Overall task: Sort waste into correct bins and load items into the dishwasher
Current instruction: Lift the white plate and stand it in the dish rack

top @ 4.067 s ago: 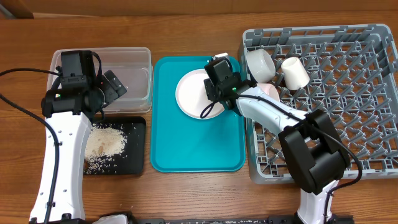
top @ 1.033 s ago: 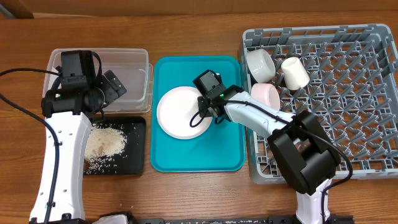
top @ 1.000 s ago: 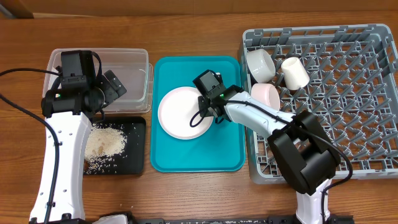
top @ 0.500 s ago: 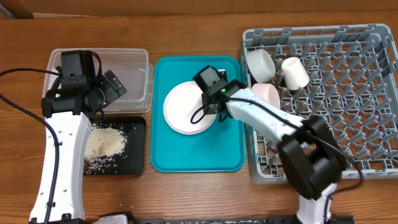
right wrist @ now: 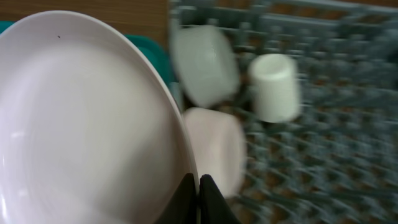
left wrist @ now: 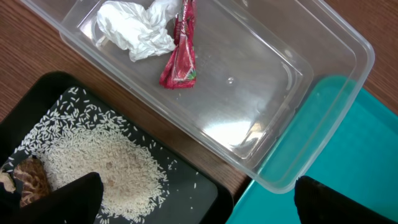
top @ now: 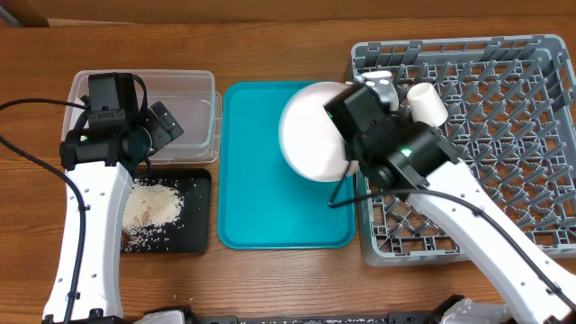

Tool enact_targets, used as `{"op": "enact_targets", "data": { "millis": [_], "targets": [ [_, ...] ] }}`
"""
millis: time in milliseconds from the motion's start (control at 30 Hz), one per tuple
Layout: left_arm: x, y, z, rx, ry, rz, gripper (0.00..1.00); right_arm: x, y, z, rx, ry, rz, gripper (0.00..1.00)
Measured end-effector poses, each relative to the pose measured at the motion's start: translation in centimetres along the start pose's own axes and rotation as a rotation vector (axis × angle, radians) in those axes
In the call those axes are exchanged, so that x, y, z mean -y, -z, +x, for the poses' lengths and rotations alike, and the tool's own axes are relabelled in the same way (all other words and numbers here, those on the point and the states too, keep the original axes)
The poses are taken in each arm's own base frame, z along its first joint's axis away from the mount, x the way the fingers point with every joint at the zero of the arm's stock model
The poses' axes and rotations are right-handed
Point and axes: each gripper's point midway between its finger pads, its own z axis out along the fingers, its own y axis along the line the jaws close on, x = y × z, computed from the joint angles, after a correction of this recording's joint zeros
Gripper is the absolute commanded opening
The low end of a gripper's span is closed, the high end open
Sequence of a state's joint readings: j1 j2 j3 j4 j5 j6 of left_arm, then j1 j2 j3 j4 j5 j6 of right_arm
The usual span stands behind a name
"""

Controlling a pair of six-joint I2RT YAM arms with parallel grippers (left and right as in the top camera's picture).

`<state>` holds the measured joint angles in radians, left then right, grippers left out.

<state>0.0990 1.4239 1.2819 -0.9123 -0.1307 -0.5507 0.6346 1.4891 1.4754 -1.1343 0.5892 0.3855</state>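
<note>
White and glossy, the round plate hangs pinched by its rim in my right claw, whose two fingers are closed tight on the edge. I hold it over the far right corner of the teal tray, just beside the left edge of the grey dish rack. In the rack, near that corner, sit a white bowl, a small white cup lying on its side, and a pale pinkish bowl; the wrist view blurs them.

My left claw hovers with its fingers spread wide and nothing between them, above the seam where the clear plastic tub meets the black tray. The tub holds a crumpled white tissue and a red snack wrapper, touching each other at one end. Rice grains lie heaped and scattered in the black tray, with brown crumbs at their edge. Both bins rest on the wooden tabletop, left of the teal tray.
</note>
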Motion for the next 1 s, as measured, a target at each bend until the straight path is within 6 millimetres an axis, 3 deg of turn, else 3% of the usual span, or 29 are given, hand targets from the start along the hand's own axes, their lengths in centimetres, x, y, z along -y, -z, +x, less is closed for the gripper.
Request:
{"op": "enact_targets", "data": {
  "millis": [267, 500, 667, 1000],
  "targets": [
    [0.0, 0.0, 0.0, 0.0, 0.0, 0.0, 1.0, 11.7, 1.8, 0.4, -0.006, 0.135, 0.531, 0.04],
    [0.0, 0.0, 0.0, 0.0, 0.0, 0.0, 1.0, 17.7, 2.3, -0.4, -0.054, 0.195, 0.75, 0.04],
    [0.0, 0.0, 0.0, 0.0, 0.0, 0.0, 1.0, 19.0, 1.8, -0.5, -0.095, 0.226, 0.763, 0.04],
    [0.0, 0.0, 0.0, -0.001, 0.0, 0.0, 1.0, 17.3, -0.2, 0.8, -0.191, 0.298, 0.607, 0.04]
  ]
}}
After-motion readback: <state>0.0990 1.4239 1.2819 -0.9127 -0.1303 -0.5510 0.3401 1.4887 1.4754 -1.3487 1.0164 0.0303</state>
